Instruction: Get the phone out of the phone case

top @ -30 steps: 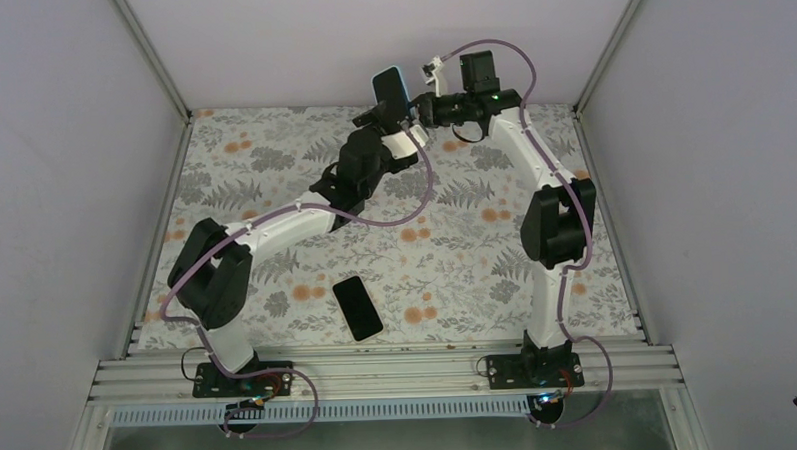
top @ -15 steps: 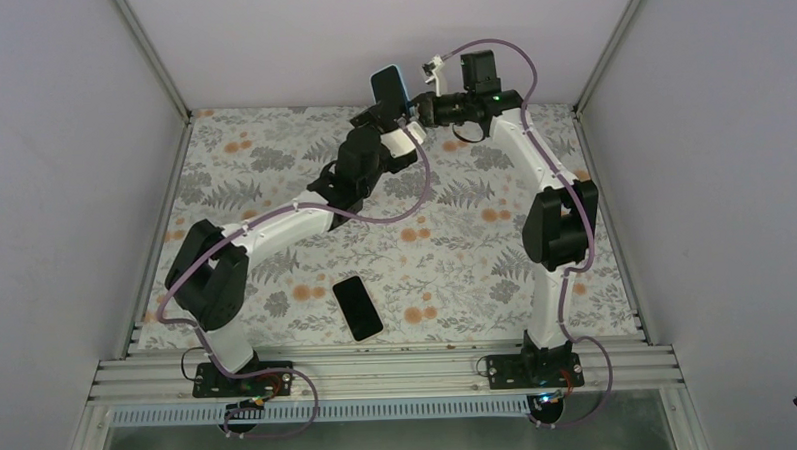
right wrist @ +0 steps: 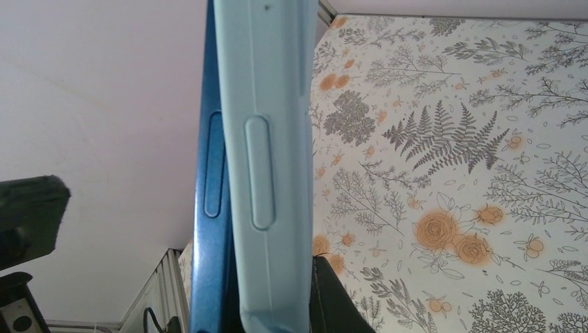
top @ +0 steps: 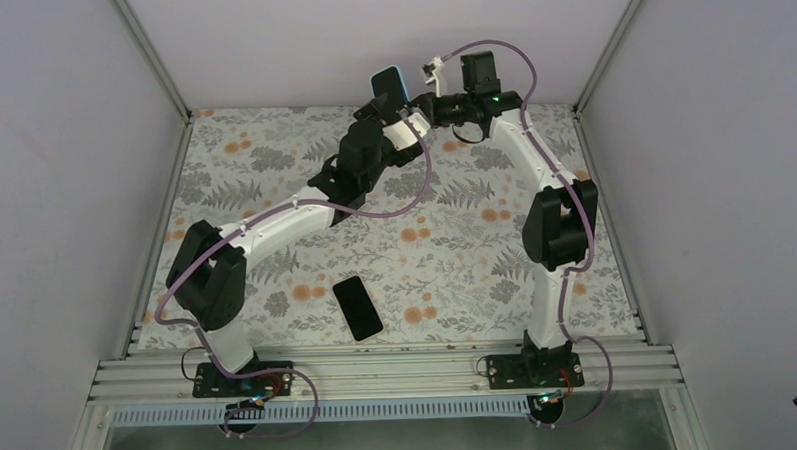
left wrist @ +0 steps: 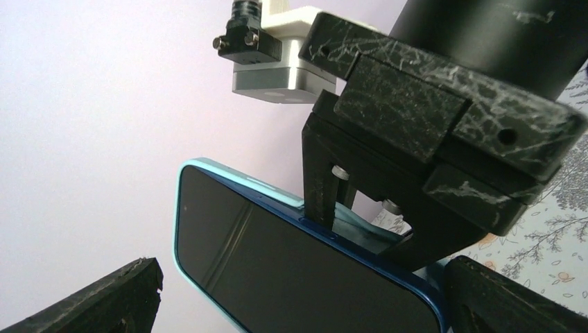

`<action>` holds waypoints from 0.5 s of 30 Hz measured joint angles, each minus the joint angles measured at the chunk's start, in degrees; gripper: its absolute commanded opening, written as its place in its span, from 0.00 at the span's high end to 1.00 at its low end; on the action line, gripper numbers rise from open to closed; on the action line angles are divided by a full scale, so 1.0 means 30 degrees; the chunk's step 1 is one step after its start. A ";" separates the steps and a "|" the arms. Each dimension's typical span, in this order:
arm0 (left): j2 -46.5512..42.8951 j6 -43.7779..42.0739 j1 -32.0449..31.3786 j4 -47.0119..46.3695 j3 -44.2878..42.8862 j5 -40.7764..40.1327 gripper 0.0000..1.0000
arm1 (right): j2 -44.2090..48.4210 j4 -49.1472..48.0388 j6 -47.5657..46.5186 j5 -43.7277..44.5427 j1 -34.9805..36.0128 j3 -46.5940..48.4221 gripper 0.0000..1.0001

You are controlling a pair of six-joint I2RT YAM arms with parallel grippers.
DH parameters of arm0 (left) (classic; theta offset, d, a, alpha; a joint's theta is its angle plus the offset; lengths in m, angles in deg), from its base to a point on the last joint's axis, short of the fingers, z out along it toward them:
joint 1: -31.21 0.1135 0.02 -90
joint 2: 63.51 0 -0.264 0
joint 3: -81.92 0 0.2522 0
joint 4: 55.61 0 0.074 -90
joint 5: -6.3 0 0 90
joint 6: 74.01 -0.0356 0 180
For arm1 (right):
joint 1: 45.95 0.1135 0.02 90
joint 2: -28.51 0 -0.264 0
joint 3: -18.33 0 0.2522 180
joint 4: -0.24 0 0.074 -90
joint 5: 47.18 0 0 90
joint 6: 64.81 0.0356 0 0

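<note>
**Pale-blue case held aloft at the table's far edge**

Matte, round-cornered phone case [right wrist: 267, 139] with a moulded button bump on its side. The phone [left wrist: 277, 270], glossy black glass with a dark-blue rim, sits in it. The scuffed black right gripper [left wrist: 367, 225] pinches the case's edge above the floral cloth [top: 455, 233]. The left gripper [left wrist: 298, 305] gapes wide, fingers flanking the phone without touching.

Left wrist view: phone [left wrist: 277, 263] lower end cut off by bottom edge; right gripper [left wrist: 367, 225] covers part of its upper rim. Left gripper [left wrist: 299, 277]: both fingers [left wrist: 97, 302] cropped at bottom corners. Right wrist view: phone case [right wrist: 267, 159] runs off top and bottom; own fingers mostly hidden behind it. Top view: grip too small to tell.
</note>
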State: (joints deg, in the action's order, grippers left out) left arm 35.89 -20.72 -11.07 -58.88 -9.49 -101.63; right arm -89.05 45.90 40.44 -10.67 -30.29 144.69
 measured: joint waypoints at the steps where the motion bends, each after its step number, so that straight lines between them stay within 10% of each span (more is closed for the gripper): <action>1: 0.0087 -0.0029 0.0000 -0.0029 -0.0036 -0.0066 0.01 | 0.0000 -0.0036 0.0015 0.0007 0.0000 -0.0015 0.97; 15: 0.0641 -0.1785 -0.0590 -0.3643 0.0605 -0.3577 0.04 | 0.0750 -0.1814 0.0495 0.0146 0.0007 -0.0780 0.97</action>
State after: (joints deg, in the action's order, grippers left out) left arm 37.81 -26.07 -12.84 -69.81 -7.67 -112.36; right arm -86.80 40.45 41.92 -10.23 -30.27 142.35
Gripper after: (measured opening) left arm 0.966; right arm 0.057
